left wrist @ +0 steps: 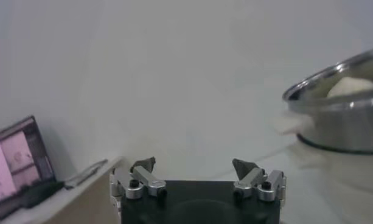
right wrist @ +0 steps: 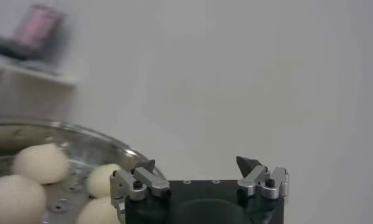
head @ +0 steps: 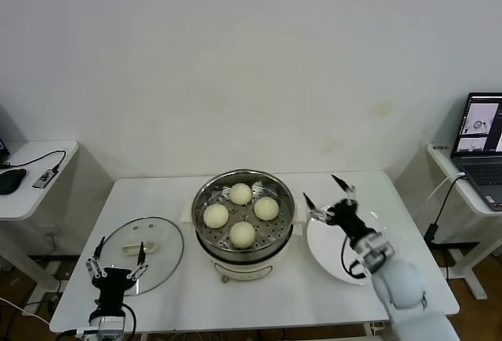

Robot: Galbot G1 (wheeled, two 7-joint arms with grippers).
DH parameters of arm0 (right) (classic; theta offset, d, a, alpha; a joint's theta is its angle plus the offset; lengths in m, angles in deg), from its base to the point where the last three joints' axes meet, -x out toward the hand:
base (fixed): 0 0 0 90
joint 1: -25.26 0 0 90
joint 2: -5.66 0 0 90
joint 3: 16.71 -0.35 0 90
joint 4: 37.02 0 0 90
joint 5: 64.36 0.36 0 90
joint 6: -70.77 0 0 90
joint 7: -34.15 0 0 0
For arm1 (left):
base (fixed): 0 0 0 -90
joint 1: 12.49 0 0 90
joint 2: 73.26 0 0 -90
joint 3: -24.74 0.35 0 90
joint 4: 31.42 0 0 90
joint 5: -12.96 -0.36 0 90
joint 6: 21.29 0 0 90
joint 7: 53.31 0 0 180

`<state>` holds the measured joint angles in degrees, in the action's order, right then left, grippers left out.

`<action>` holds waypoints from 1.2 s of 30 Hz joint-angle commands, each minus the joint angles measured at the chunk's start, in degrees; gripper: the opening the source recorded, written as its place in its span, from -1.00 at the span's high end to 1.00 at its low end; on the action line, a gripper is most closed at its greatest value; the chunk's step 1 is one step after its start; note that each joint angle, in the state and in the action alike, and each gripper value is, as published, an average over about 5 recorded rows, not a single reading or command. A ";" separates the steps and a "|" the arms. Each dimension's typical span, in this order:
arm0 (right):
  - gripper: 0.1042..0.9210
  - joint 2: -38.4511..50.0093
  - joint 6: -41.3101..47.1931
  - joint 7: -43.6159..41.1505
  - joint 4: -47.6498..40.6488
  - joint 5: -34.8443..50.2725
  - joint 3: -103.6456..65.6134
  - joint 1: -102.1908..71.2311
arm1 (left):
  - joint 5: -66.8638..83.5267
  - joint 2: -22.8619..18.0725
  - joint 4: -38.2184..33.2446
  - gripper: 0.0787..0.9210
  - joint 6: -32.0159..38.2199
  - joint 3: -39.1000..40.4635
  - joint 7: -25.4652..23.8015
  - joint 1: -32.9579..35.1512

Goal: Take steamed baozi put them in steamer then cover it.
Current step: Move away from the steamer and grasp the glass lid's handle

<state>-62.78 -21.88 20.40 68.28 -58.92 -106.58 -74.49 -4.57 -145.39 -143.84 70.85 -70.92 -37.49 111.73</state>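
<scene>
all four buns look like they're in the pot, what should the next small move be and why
Probably lower the open left gripper onto the handle of the cover, which lies flat on the table left of the steamer. All four baozi sit on the steamer's tray, the plate is bare, and the left gripper sits at the cover's near edge. The right gripper, open and empty, hangs over the plate.

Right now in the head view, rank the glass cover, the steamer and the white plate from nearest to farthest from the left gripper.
From the open left gripper at the table's front left:
1. Cover, lying flat just behind the gripper, on the left.
2. Steamer, table centre, four baozi inside.
3. Plate, far right, under the right gripper.
</scene>
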 commanded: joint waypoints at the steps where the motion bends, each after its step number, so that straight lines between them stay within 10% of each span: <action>1: -0.76 -11.21 -1.23 4.17 2.72 -3.64 -18.16 -13.25 | -26.76 3.55 6.70 -0.77 1.89 -4.89 0.96 1.95; 36: -0.76 -12.46 -0.33 7.68 0.19 -1.07 -18.79 -15.42 | -43.68 8.81 25.36 -0.77 0.50 1.07 -9.20 -17.05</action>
<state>-74.42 -22.35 27.75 68.58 -60.57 -125.19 -89.20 -45.94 -137.45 -123.47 72.01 -71.03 -45.24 101.43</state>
